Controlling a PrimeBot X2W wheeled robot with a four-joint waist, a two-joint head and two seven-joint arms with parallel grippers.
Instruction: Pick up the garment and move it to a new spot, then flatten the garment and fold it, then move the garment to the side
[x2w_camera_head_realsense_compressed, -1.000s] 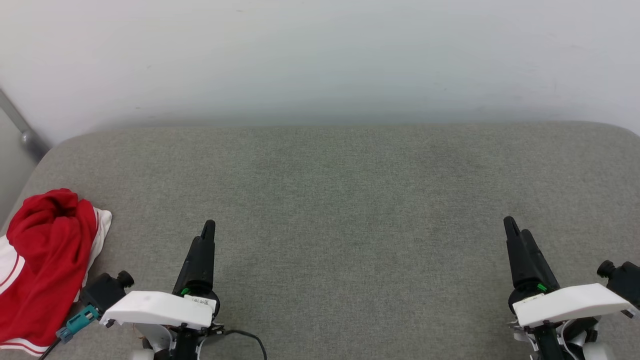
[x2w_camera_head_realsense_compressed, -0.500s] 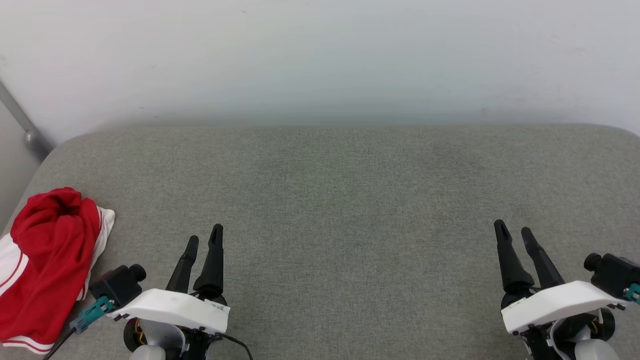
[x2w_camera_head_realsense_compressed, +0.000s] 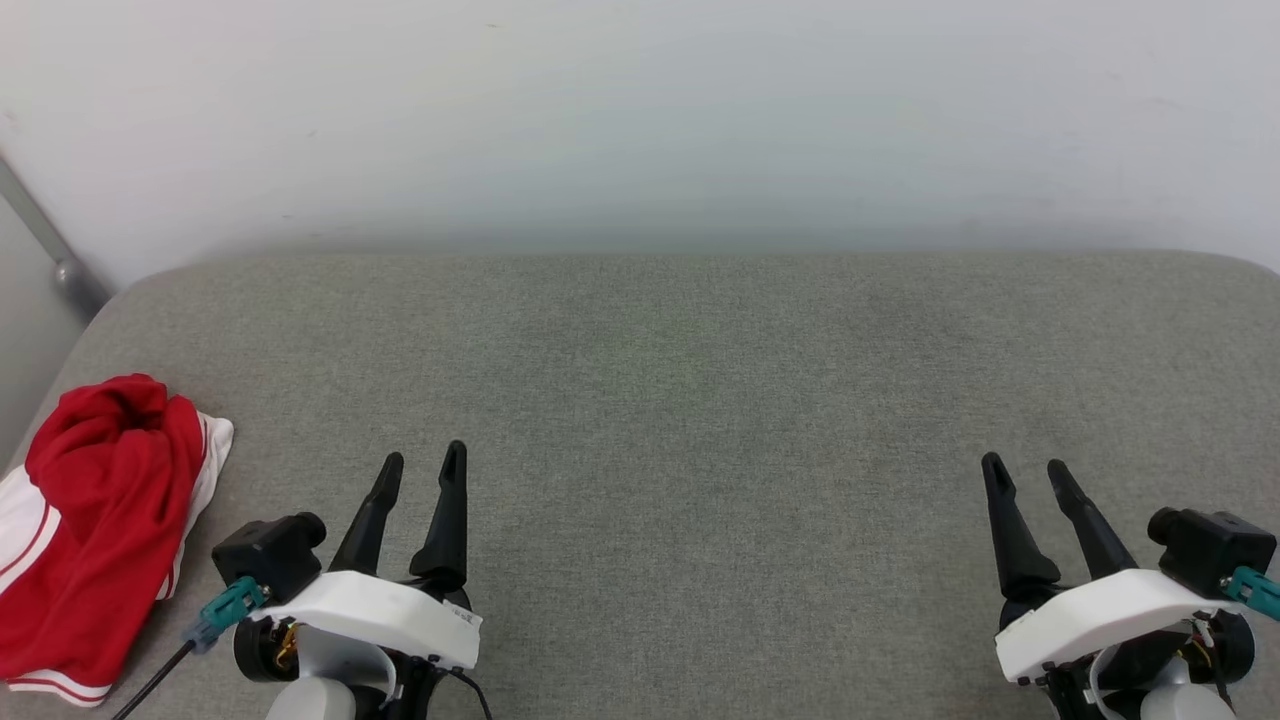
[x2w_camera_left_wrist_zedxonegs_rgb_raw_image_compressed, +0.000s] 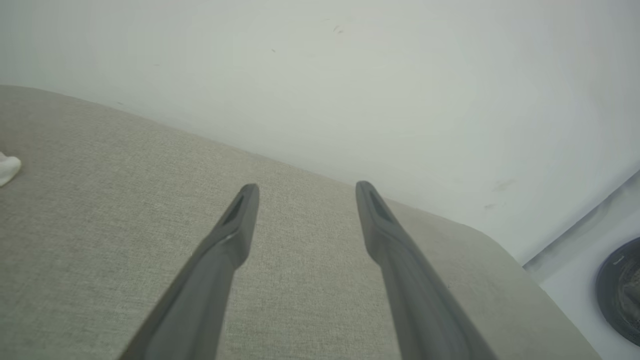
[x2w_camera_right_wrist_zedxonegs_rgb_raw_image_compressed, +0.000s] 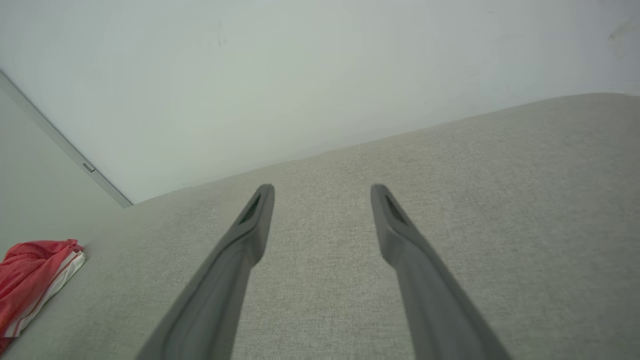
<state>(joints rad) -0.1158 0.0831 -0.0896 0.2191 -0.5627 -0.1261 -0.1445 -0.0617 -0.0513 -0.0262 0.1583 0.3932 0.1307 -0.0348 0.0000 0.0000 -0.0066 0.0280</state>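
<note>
The garment (x2w_camera_head_realsense_compressed: 95, 520), bright red with white striped trim, lies crumpled at the left edge of the grey upholstered surface (x2w_camera_head_realsense_compressed: 680, 400). The right wrist view catches it at the far left (x2w_camera_right_wrist_zedxonegs_rgb_raw_image_compressed: 30, 272), and a white tip of it (x2w_camera_left_wrist_zedxonegs_rgb_raw_image_compressed: 7, 169) peeks into the left wrist view. My left gripper (x2w_camera_head_realsense_compressed: 423, 462) stands open at the lower left, a short way right of the garment and apart from it, holding nothing. My right gripper (x2w_camera_head_realsense_compressed: 1024, 468) is open and empty at the lower right, far from the garment.
A pale wall (x2w_camera_head_realsense_compressed: 640, 120) rises directly behind the grey surface. A grey metal bar (x2w_camera_head_realsense_compressed: 45, 245) slants down at the far left. The surface's rounded right end drops to a white floor with a dark round object (x2w_camera_left_wrist_zedxonegs_rgb_raw_image_compressed: 620, 290).
Both grippers stayed open. Both arms turned their grippers nearly in place. The garment has not moved.
</note>
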